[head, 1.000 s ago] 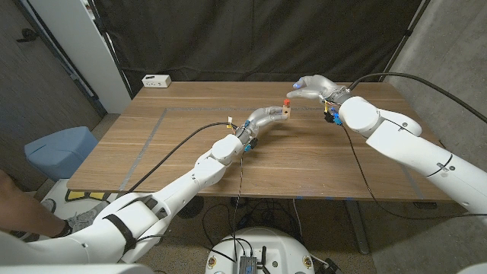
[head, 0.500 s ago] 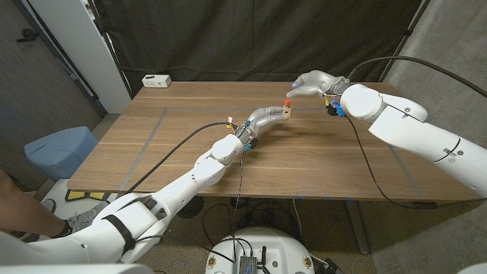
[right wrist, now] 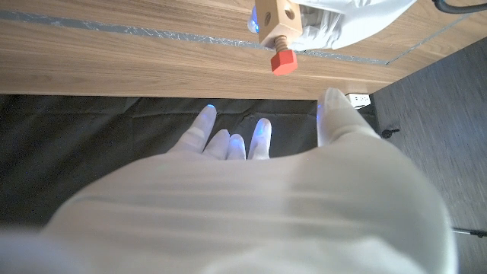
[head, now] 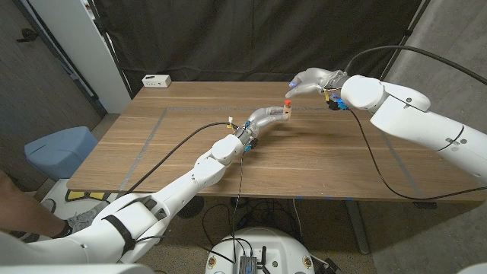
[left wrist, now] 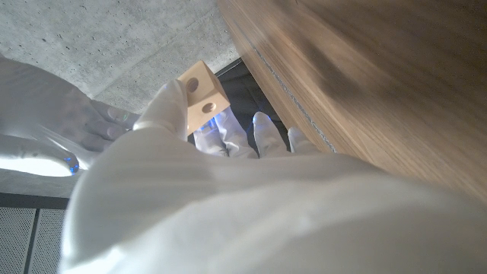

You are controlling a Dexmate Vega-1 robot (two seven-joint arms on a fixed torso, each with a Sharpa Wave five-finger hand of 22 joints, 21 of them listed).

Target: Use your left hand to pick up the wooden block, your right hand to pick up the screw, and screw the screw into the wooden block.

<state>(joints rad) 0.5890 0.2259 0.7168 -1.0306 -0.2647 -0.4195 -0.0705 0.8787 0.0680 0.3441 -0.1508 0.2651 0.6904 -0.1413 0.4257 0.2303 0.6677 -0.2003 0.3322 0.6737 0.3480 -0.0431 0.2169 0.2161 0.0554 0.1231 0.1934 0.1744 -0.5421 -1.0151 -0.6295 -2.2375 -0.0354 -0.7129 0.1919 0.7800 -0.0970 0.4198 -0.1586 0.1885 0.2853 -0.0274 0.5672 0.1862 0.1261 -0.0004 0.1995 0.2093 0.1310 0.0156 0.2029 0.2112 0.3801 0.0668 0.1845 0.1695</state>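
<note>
White box: a small white box [head: 156, 80] sits near the desk's far left corner.
Desk: a wooden desk [head: 190, 164] with pale tape lines on its surface.
Left hand: the left hand [head: 265, 118] is raised over the desk's middle toward the far edge; its fingers [left wrist: 169, 103] grip the wooden block.
Wooden block: the wooden block [head: 285, 111] is held off the desk at the left hand's fingertips; the left wrist view shows round holes in its faces [left wrist: 204, 97].
Screw: the red-headed screw [head: 287, 101] is seated in the block, its head sticking out [right wrist: 283, 62].
Right hand: the right hand [head: 310, 81] hovers near the far edge, just beside the screw, apart from it, fingers spread and holding nothing [right wrist: 251, 164].
</note>
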